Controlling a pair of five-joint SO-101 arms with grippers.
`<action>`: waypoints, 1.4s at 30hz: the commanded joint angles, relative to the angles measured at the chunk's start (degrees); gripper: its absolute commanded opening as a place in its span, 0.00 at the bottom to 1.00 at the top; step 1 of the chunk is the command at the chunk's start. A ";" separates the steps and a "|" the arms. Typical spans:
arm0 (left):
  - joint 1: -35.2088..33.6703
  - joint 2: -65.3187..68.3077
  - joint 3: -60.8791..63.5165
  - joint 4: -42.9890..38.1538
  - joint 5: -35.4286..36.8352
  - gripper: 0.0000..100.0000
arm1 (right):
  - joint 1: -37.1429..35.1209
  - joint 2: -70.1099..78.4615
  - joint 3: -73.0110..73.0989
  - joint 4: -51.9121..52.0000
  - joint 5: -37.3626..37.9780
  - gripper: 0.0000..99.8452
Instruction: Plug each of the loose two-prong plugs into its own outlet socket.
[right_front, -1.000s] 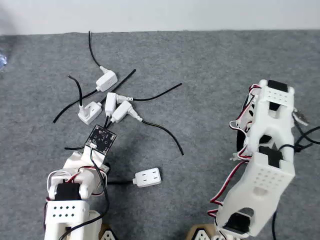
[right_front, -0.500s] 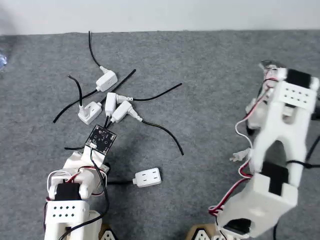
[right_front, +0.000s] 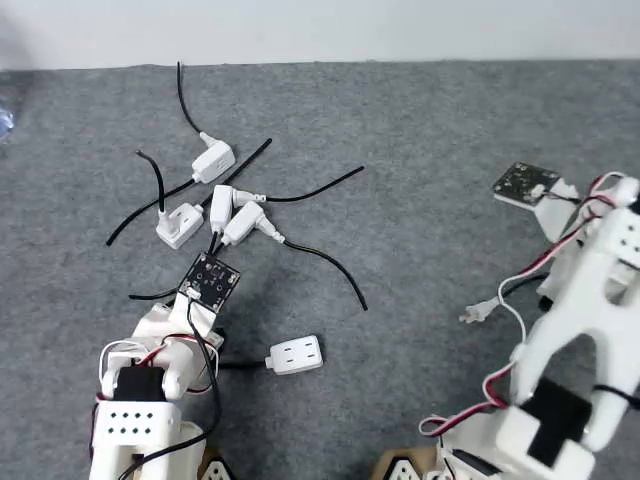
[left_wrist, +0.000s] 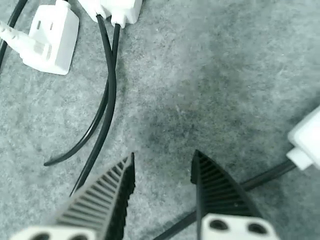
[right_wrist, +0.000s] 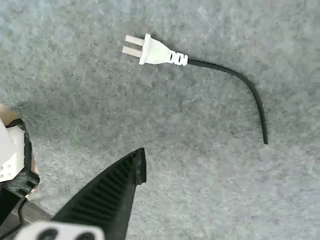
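Note:
A loose white two-prong plug on a short black cord lies flat on the grey carpet; in the high view this plug rests just left of my right arm. One black finger of the right gripper hangs above the carpet a little away from the plug, its ribbed face bare. A white outlet socket with a black cord lies right of my left arm. The left gripper is open over bare carpet, holding nothing.
A cluster of white sockets and plugs with black cords lies at the back left; one such socket and two cords lie just beyond the left gripper. The carpet's far edge meets a pale wall.
My right arm has unfolded and swung toward the right edge, uncovering more of the loose plug. The left arm has shifted only slightly.

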 joint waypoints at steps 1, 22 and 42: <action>0.53 -0.62 -0.22 -1.67 0.53 0.17 | 0.40 -3.82 1.49 1.98 0.88 0.17; 0.44 -0.62 -0.13 -1.23 0.70 0.17 | -8.22 -0.92 12.22 -12.62 14.07 0.23; 0.44 -0.70 0.31 -0.88 0.53 0.17 | -10.86 24.40 -2.99 -10.33 34.11 0.30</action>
